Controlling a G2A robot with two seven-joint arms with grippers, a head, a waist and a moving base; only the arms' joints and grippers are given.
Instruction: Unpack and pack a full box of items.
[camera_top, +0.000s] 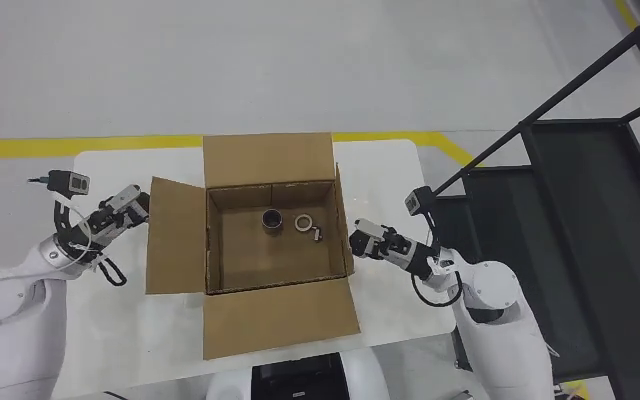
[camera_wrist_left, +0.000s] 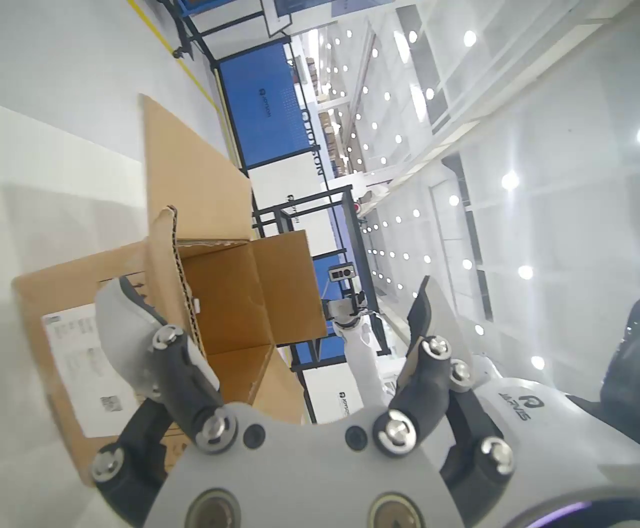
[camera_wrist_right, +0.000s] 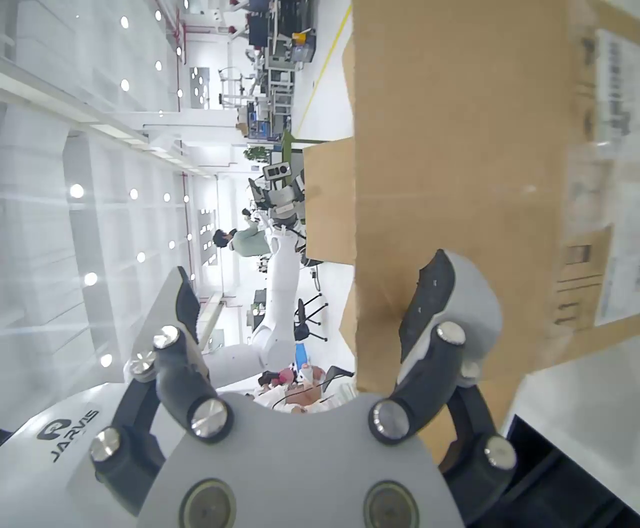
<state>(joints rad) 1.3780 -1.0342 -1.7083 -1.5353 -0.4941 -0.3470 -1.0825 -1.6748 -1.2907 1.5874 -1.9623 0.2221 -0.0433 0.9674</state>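
Observation:
An open cardboard box (camera_top: 215, 240) stands in the middle of the white table, three of its flaps spread out and the right one upright. On its floor lie a dark cylinder (camera_top: 271, 219) and a small roll of tape (camera_top: 305, 225). My left gripper (camera_top: 137, 204) sits open just off the box's left flap (camera_top: 177, 235); in the left wrist view the left gripper (camera_wrist_left: 272, 305) has its fingers wide apart, with the box (camera_wrist_left: 235, 300) beyond them. My right gripper (camera_top: 356, 240) is open at the box's right wall; in the right wrist view the right gripper (camera_wrist_right: 310, 300) has that cardboard wall (camera_wrist_right: 450, 150) beyond its fingers.
The white table (camera_top: 390, 185) has bare room at its corners and along both sides of the box. A dark metal stair frame (camera_top: 560, 190) stands right of the table. A yellow floor line (camera_top: 100, 146) runs behind the table.

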